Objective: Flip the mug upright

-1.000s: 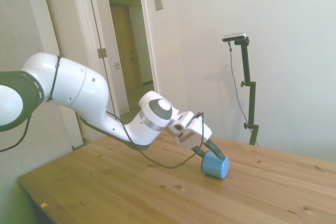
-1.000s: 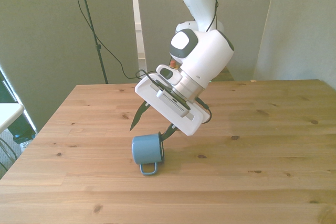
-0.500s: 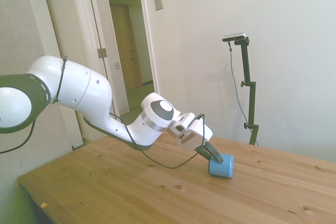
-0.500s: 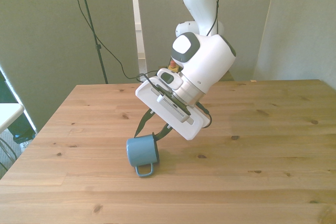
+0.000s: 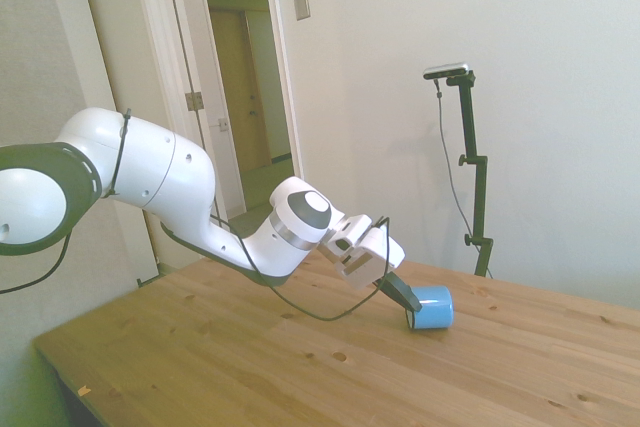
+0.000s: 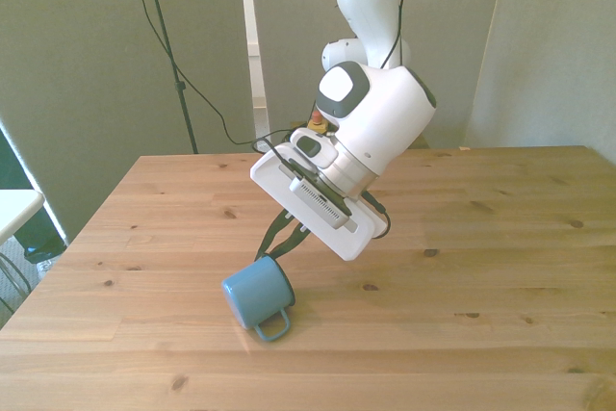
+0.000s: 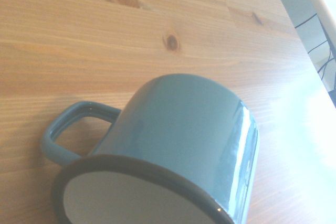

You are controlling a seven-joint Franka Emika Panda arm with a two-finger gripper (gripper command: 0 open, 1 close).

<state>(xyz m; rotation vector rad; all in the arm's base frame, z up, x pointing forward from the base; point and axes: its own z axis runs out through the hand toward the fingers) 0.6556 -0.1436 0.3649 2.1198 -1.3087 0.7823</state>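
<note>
On the wooden tabletop (image 6: 500, 238), the light-blue mug (image 6: 256, 293) lies tilted on its side, handle toward 5 o'clock in the front view. Jaws (image 6: 273, 243) meet its rim; whether clenched, I cannot tell.

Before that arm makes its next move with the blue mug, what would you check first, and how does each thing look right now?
1. Mug upright: not ok; it lies tipped over on the table, rim toward the claw.
2. Claw at the mug's rim: ok; its tips meet the rim in the front view.
3. Firm hold on the rim: cannot tell; the contact is too small to judge.
4. Handle free: ok; it sticks out on the side away from the claw.
5. Room to tip the mug up: ok; only bare wood shows beside the mug.
</note>
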